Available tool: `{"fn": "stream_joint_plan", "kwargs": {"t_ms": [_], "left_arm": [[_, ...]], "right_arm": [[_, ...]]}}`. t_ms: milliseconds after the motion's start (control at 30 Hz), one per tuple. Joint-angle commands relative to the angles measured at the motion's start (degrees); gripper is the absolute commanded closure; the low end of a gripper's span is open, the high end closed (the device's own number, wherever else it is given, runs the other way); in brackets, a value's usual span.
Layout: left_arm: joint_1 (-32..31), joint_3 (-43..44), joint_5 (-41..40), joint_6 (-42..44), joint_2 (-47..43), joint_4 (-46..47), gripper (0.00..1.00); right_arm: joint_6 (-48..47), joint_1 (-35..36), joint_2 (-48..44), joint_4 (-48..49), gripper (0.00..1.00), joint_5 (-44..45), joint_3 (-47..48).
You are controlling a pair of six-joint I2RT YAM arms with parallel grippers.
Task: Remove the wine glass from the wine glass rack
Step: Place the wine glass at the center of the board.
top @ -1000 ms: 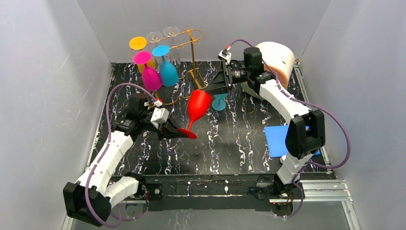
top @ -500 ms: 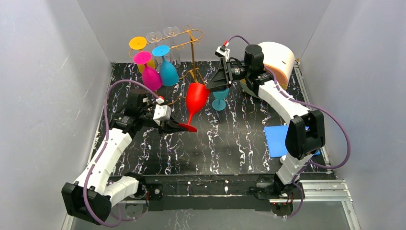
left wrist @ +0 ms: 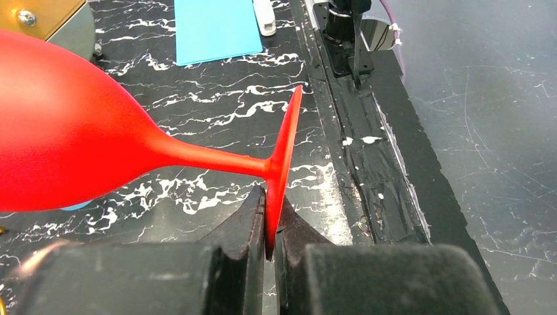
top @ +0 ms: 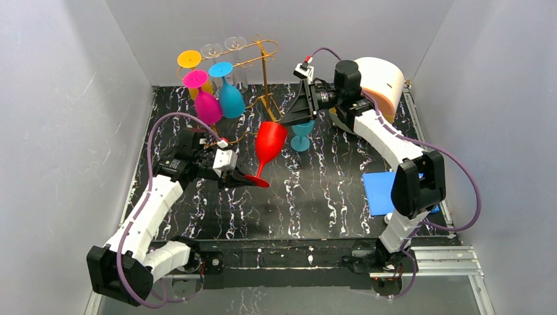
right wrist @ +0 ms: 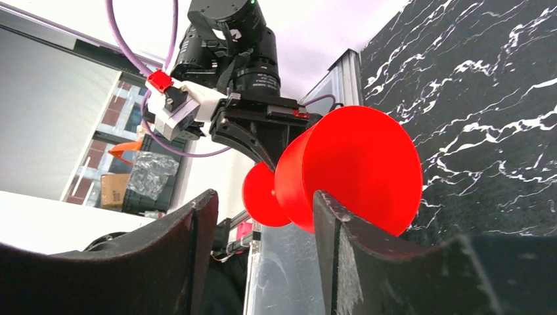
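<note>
- The left gripper (left wrist: pixel 266 243) is clamped on the edge of the red glass's (top: pixel 270 143) foot (left wrist: pixel 284 147), a thin pinch on the rim of the disc only.
- The right gripper (right wrist: pixel 263 203) has its jaws apart at the bowl (right wrist: pixel 355 164). One finger (right wrist: pixel 341 249) lies at the bowl's open mouth. The other (right wrist: pixel 190 256) stands clear of it, so nothing is gripped on this side.
- The glass is already off the rack (top: pixel 266 72). It hangs tilted in the air between the two arms, bowl up and back, foot down towards the left arm, just in front of the rack's base.
- The step in hand looks like a handover, or a steadying of the bowl. The free finger should meet the bowl squarely below the lip, where the wall is widest.
- Squeeze gently. The bowl is smooth and tapered and could squirt out of a hard pinch.
- The left grip should let go only once the bowl is held from both sides. Pinched at the foot's edge, the glass can pivot.
- Keep the move away from the rack's wires, from the pink (top: pixel 207 105) and blue (top: pixel 230 98) glasses hanging on it, and from the small teal glass (top: pixel 301 136) on the table (top: pixel 315 197) just beside the right gripper.
</note>
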Motion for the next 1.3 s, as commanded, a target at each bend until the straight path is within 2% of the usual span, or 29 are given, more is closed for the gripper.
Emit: {"fn": "stream_joint_plan", "kwargs": {"t_ms": [0, 100, 133, 167, 200, 333, 400, 500, 600, 733, 867, 933, 1000, 1067, 1167, 1267], "left_arm": [[0.3, -0.2, 4.0, 3.7, 1.2, -1.9, 1.00], [0.4, 0.2, 5.0, 4.4, 2.6, -2.0, 1.00], [0.4, 0.2, 5.4, 5.2, 3.1, -2.1, 1.00], [0.4, -0.1, 5.5, 6.1, 3.6, -2.0, 1.00], [0.4, -0.1, 5.6, 6.6, 4.4, -1.8, 1.00], [0.4, 0.1, 6.0, 9.6, 5.9, -3.4, 1.00], [0.3, 0.3, 5.9, 9.3, 6.3, -3.4, 1.00], [0.4, 0.5, 6.3, 10.3, 6.7, -3.5, 1.00], [0.4, 0.9, 7.2, 9.9, 7.5, -3.4, 1.00], [0.4, -0.3, 7.6, 10.1, 7.3, -3.5, 1.00], [0.4, -0.1, 7.3, 9.2, 7.5, -3.3, 1.00], [0.4, -0.8, 6.5, 9.3, 7.9, -4.0, 1.00], [0.4, -2.0, 7.3, 11.4, 7.8, -4.0, 1.00], [0.4, -2.4, 9.2, 11.3, 8.4, -3.7, 1.00], [0.4, -2.6, 7.3, 13.4, 7.6, -7.0, 1.00], [0.4, -2.1, 4.9, 11.4, 6.6, -7.6, 0.98]], "right_arm": [[-2.5, 1.3, 0.0, -2.7, 0.42, -4.9, 2.9], [-3.0, 1.3, 0.5, -4.7, 0.54, -6.8, 3.0], [-3.1, 1.3, 0.3, -4.2, 0.67, -5.7, 3.2], [-3.8, 1.3, -0.1, -4.5, 0.75, -3.7, 3.8], [-5.4, 1.3, -0.4, -6.3, 0.77, -2.7, 4.8], [-8.5, 1.4, 2.6, -15.6, 0.71, -6.9, 9.4], [-8.3, 1.6, 3.3, -16.6, 0.69, -7.1, 9.5], [-8.6, 2.4, 3.2, -16.3, 0.61, -8.0, 9.1], [-9.0, 2.8, 2.8, -17.1, 0.67, -7.3, 9.2], [-9.7, 4.2, 2.6, -17.3, 0.67, -6.0, 7.9], [-13.7, 4.8, 3.1, -22.4, 0.70, -6.3, 8.4], [-13.9, 5.3, 2.9, -22.4, 0.78, -6.0, 8.0], [-15.0, 5.6, 2.8, -23.3, 0.81, -6.2, 8.0], [-16.6, 5.7, 2.7, -26.8, 0.90, -5.9, 8.3], [-20.2, 5.7, 2.6, -31.5, 0.99, -5.3, 8.4], [-23.5, 5.7, 2.2, -34.9, 0.99, -3.9, 8.9]]}}
